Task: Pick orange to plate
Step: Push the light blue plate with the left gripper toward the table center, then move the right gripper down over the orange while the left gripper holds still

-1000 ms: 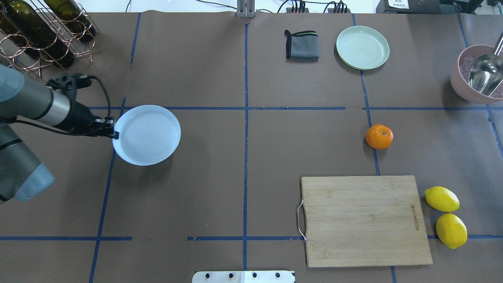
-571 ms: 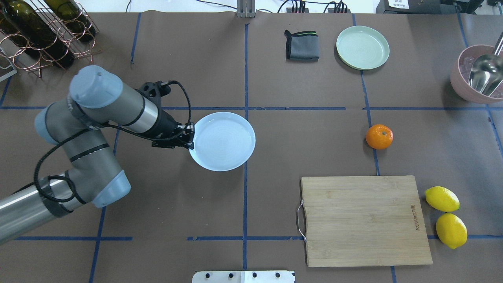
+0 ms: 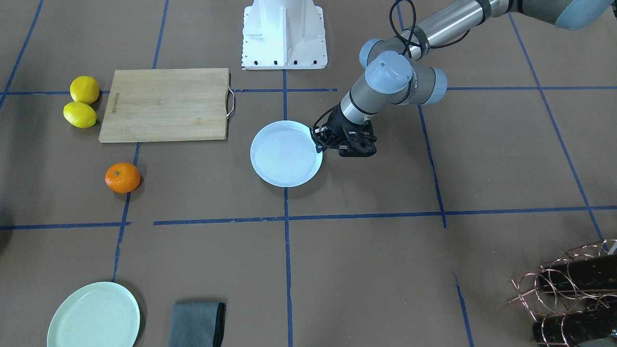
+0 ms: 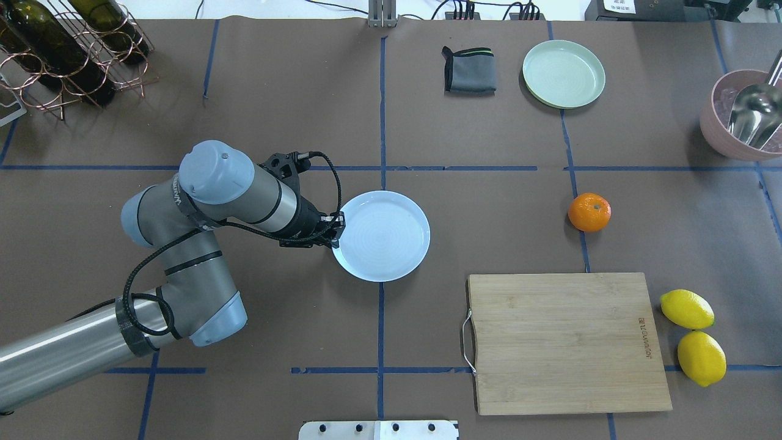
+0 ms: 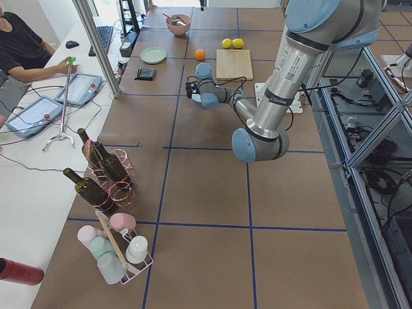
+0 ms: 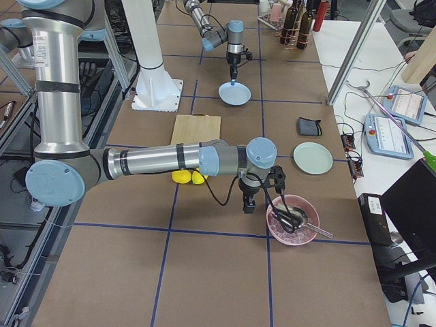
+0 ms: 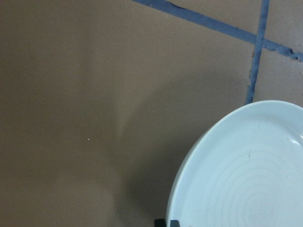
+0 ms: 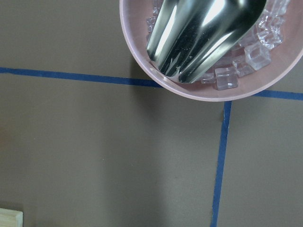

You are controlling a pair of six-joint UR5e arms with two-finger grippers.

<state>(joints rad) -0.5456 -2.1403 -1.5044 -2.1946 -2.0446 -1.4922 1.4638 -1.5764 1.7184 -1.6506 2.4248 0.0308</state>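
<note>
My left gripper (image 4: 335, 231) is pinched onto the left rim of the plate (image 4: 391, 241), mid-frame in the overhead view. I'd lower it and set it flat about where it is now, clear of the orange (image 4: 589, 212), which sits centre right, well apart. The cutting board (image 4: 565, 342) at lower right is near that spot. Farther off are the lemons (image 4: 687, 309) and the mint-green plate (image 4: 563, 74). The right gripper (image 6: 248, 202) hangs by the pink bowl (image 4: 721, 131); it is wide open
</note>
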